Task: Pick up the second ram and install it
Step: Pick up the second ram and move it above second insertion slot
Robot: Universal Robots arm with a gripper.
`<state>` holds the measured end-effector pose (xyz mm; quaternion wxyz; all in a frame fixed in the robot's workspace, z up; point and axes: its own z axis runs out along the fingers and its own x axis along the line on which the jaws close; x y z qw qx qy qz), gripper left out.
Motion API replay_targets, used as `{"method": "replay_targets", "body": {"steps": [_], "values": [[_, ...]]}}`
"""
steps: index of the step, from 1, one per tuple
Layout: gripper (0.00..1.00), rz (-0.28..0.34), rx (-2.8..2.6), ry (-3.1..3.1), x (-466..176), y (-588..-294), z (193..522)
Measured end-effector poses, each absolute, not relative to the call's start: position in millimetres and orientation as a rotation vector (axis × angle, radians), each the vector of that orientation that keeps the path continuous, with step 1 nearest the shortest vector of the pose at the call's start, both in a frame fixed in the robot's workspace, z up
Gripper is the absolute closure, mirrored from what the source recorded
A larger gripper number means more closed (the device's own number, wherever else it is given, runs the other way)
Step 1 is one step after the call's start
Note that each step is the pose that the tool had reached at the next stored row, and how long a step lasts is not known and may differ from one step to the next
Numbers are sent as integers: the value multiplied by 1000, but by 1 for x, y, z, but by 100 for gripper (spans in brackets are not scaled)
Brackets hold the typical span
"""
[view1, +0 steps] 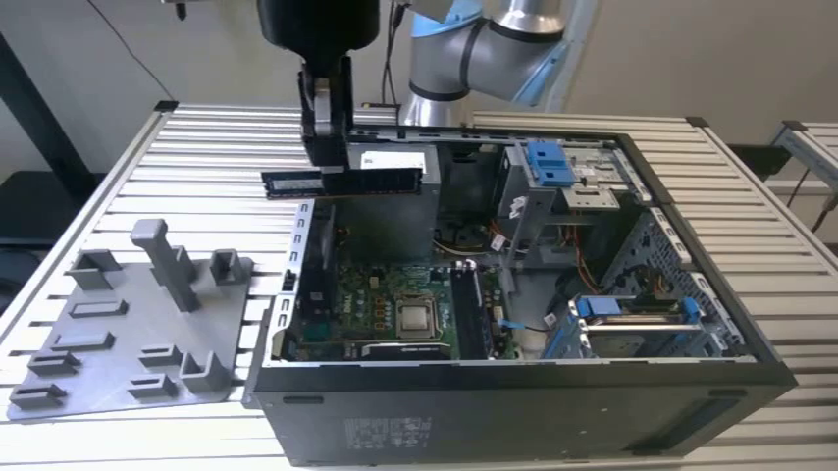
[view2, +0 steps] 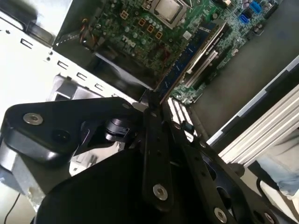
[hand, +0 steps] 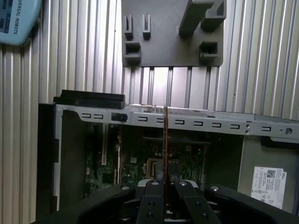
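One stick, the second ram [view1: 380,182], hangs level in your gripper [view1: 328,167], pinched near mid-length, above the open computer case's [view1: 524,378] left edge, as the exterior view shows it. It looks light, stiff and fragile, best held by its flat faces.
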<state>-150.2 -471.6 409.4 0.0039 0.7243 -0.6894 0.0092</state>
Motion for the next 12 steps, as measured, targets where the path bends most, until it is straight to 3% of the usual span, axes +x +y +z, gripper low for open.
{"method": "replay_targets", "body": {"steps": [12], "values": [[86, 28, 2257, -2173, -120, -472, 408]]}}
